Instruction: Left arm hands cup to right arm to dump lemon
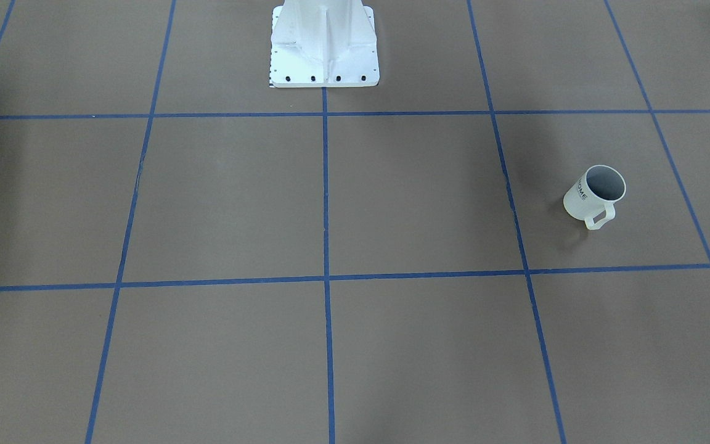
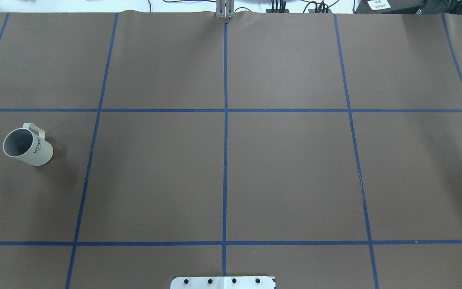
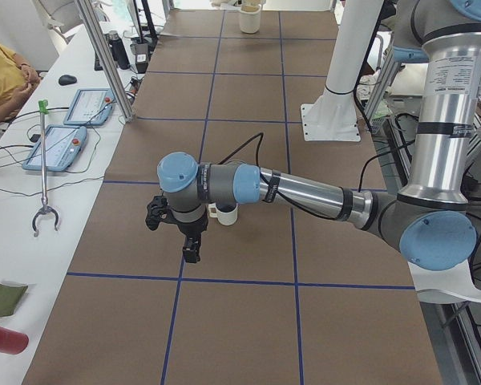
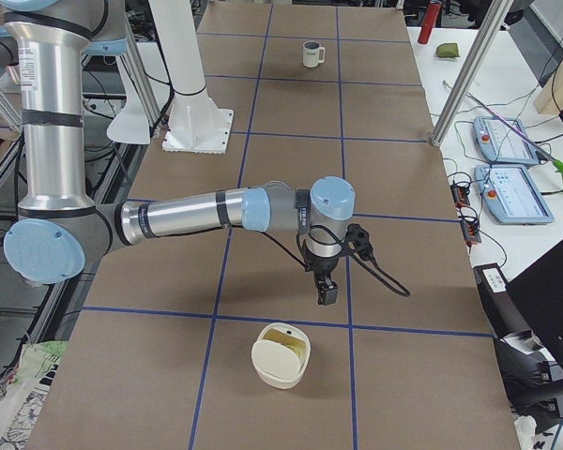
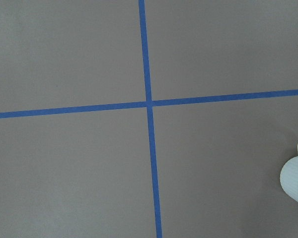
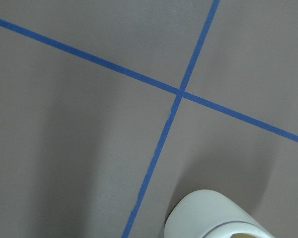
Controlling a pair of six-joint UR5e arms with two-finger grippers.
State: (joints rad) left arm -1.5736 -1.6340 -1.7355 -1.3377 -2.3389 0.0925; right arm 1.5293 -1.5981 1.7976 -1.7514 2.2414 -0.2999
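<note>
The cup (image 2: pixel 27 145), an off-white mug with black lettering and a squared handle, stands upright at the table's left side; it also shows in the front view (image 1: pixel 595 196). Its inside looks grey and no lemon shows in it. In the exterior left view the left arm's gripper (image 3: pixel 191 253) hangs above the table just in front of the cup (image 3: pixel 224 212); I cannot tell whether it is open or shut. In the exterior right view the right gripper (image 4: pixel 327 292) hangs above the table; I cannot tell its state. The left wrist view catches the cup's side (image 5: pixel 295 181).
A white round container (image 4: pixel 281 354), pale yellow inside, stands near the right gripper; it shows in the right wrist view (image 6: pixel 216 215) and far off in the exterior left view (image 3: pixel 249 16). The white robot base (image 1: pixel 324 46) stands at the middle of the table's edge. Blue tape lines grid the brown table.
</note>
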